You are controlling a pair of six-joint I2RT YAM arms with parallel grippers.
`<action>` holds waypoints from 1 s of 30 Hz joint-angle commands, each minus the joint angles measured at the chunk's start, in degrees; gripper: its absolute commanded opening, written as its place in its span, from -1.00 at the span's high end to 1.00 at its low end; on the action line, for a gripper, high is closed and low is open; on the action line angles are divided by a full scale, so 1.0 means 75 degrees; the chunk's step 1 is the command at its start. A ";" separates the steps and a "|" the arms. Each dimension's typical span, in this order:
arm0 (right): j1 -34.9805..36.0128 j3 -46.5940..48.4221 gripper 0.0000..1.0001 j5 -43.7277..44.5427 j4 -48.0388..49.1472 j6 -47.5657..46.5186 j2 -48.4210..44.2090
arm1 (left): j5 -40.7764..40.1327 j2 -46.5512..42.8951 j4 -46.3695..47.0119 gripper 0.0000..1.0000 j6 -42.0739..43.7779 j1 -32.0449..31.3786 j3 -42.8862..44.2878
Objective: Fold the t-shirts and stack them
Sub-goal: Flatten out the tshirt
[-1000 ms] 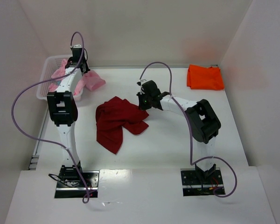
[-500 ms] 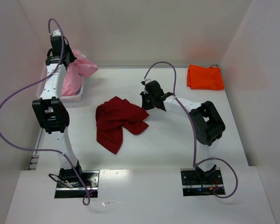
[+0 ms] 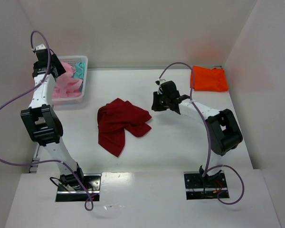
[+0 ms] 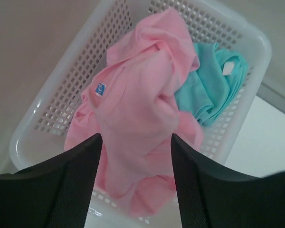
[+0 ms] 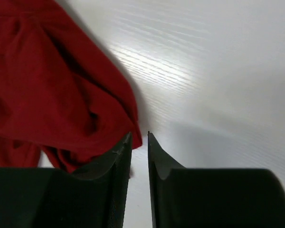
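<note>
Left gripper point(image 4: 135, 137) gapes above crumpled pink t-shirt point(image 4: 137, 104) in mesh basket point(image 4: 52, 107); right gripper point(image 5: 139, 135), barely parted, beside rumpled red t-shirt point(image 5: 52, 80).

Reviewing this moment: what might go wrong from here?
1. The pink shirt lies inside the basket against the teal shirt. A grab by the open left gripper might lift both or drag the basket.
2. The red shirt is crumpled in layers. The right gripper, jaws narrowly apart at its edge, might pinch several folds or slip off.
</note>
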 commanded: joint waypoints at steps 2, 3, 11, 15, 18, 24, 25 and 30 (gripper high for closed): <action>0.0061 0.0332 0.16 -0.1299 0.0275 -0.0116 -0.0131 | 0.0424 -0.0216 0.0326 -0.79 -0.0007 -0.0042 -0.0265; 0.0061 0.0332 -0.51 -0.1371 0.0345 -0.0116 -0.0061 | 0.0564 -0.0368 0.0396 -0.94 -0.0007 -0.0042 -0.0358; 0.0564 0.1116 -1.00 -0.1734 0.0545 -0.0304 0.1050 | 0.3827 -0.1645 -0.0177 -1.00 0.0943 -0.0042 -0.0850; 0.0869 0.1678 -0.97 -0.1735 0.0545 -0.0468 0.1567 | 0.5253 -0.2232 -0.0540 -1.00 0.1607 -0.0461 -0.2080; 0.0870 0.2087 -0.57 -0.1968 0.0452 -0.0749 0.1860 | 0.4937 -0.2642 -0.0622 -1.00 0.1810 -0.1001 -0.2784; 0.0870 0.2734 0.99 -0.0955 -0.0076 -0.0843 0.2238 | 0.5802 -0.3253 -0.0623 -1.00 0.1552 -0.1424 -0.3546; 0.0870 0.2734 0.99 -0.0799 -0.0076 -0.0843 0.2132 | 0.5804 -0.3345 -0.0553 -1.00 0.1459 -0.1425 -0.3663; 0.0122 0.2734 0.99 0.0186 -0.0157 -0.0773 0.1055 | 0.6692 -0.3522 -0.0283 -1.00 0.1410 -0.2301 -0.4391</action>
